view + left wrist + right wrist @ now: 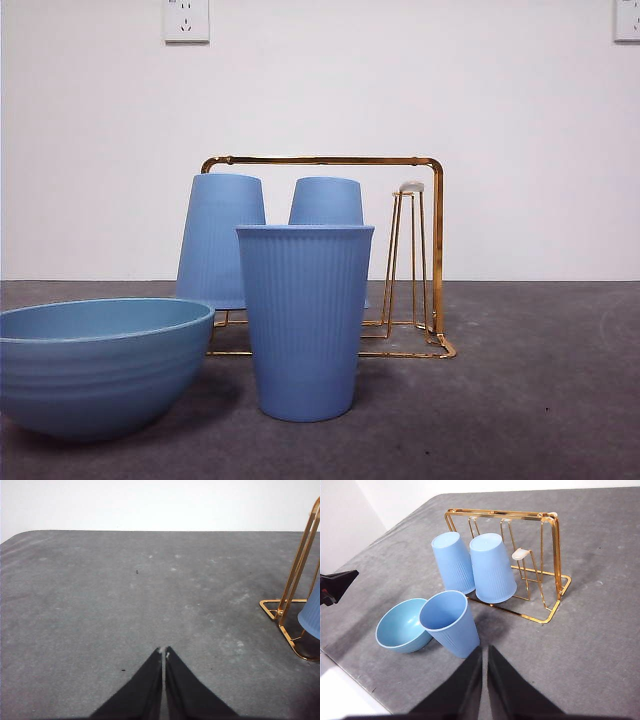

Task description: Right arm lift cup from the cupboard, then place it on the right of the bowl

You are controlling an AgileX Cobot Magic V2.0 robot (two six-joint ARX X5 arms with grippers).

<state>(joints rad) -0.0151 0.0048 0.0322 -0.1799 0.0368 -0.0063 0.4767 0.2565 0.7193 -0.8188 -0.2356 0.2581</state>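
Nearest, wide shallow blue-teal bowl point(95, 365) and tall ribbed blue cup point(305, 320) are standing upright and empty on grey table point(540, 400), cup just right of bowl. Two more blue cups point(492, 567) are sitting inverted on gold wire rack point(430, 250) behind; one peg bare. Right gripper point(484, 650) is hovering above, jaws clenched, holding nothing. Left gripper point(163, 652) is waiting, jaws closed. Bowl's left edge is cut off.

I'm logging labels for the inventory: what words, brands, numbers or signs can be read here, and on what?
None can be read.
Upright cup, two cups on the rack, and bowl: plain, no markings.
Wall sockets: no legible print.
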